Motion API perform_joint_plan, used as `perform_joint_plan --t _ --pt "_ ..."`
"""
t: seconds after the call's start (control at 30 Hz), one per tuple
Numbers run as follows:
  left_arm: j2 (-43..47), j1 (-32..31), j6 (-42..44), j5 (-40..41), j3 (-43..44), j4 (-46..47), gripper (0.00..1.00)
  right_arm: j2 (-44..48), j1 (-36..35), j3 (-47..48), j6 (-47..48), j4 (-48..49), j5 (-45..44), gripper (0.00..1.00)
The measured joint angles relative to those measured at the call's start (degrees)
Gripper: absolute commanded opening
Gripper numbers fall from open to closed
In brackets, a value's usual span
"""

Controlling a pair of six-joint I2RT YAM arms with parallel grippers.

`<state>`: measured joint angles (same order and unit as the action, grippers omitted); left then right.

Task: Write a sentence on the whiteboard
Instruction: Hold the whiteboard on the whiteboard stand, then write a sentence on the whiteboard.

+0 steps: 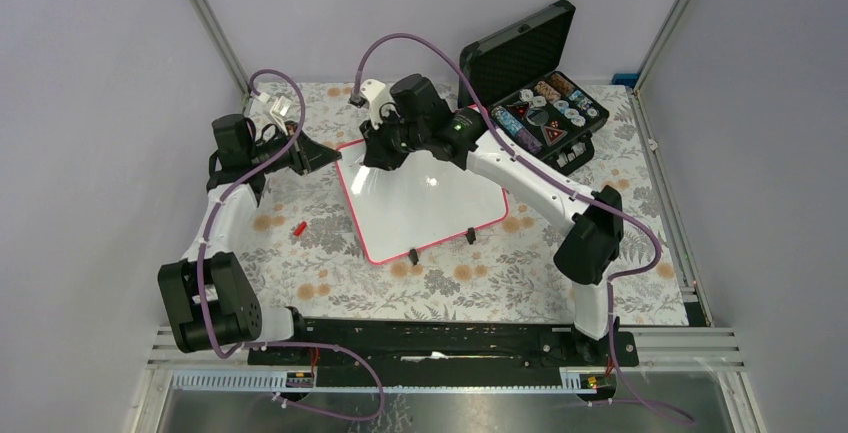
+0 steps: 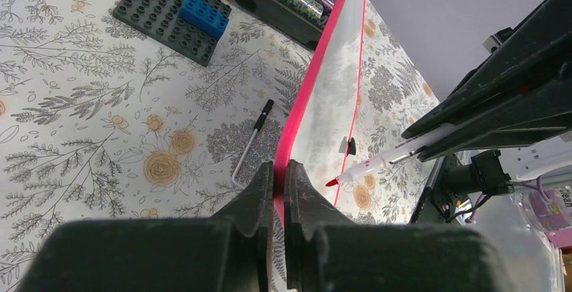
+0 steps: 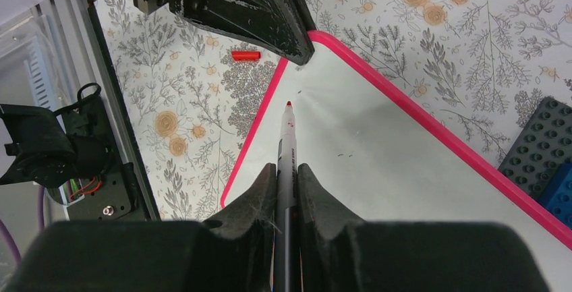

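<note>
The writing is judged not to have begun. The whiteboard (image 1: 430,203) is tilted up, its far left corner held well above the flowered table cover, in the middle of the table, with the open black case (image 1: 530,83) beyond its far right corner. No words are seen on its glossy white face. Only a few tiny dark specks show in the right wrist view, and they cannot be read as letters.

What is done, as far as can be judged, is the preparation. The board is steadied at its far left corner, where the left gripper (image 2: 278,167) is shut tight on the pink frame. A red marker (image 3: 287,137) is clamped between the narrowly set fingers of the right gripper (image 3: 287,170), its bare red tip pointing at the board just inside that same corner. A small red cap (image 3: 245,54) lies on the table cover to the left of the board, apart from it, so the marker is taken to be uncapped.

Whether the tip touches the surface cannot be told. The whole sentence is left to be written, from the first stroke to the last.
</note>
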<state>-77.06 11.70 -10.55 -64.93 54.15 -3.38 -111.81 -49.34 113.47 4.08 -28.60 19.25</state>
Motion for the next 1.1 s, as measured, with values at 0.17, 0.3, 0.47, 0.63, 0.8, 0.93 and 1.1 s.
perform_joint_plan --t 0.17,0.3,0.47,0.63,0.8,0.93,1.1 --pt "0.66 -0.02 1.16 0.11 -0.33 -0.31 0.00 -0.02 -0.02 0.02 0.17 -0.72 -0.81 0.00" --pt "0.98 -0.07 1.73 0.20 -0.33 -0.74 0.00 -0.02 -0.02 0.09 0.20 -0.79 -0.83 0.00" --pt "1.09 -0.07 1.97 0.22 -0.35 -0.81 0.00 -0.68 -0.02 1.07 0.22 -0.90 -1.68 0.00" --pt "1.27 -0.17 2.10 0.22 -0.39 -0.79 0.00 -1.44 -0.02 2.08 0.24 -1.33 -2.21 0.00" --pt "1.27 -0.17 2.16 0.24 -0.42 -0.79 0.00 -2.38 -0.04 4.11 0.61 -1.90 -2.32 0.00" --pt "1.27 -0.17 2.29 0.24 -0.42 -0.79 0.00 -2.67 -0.04 4.55 0.74 -2.03 -2.34 0.00" --pt "1.29 -0.17 2.47 0.24 -0.42 -0.79 0.00 -2.91 -0.04 4.55 0.98 -2.43 -2.67 0.00"
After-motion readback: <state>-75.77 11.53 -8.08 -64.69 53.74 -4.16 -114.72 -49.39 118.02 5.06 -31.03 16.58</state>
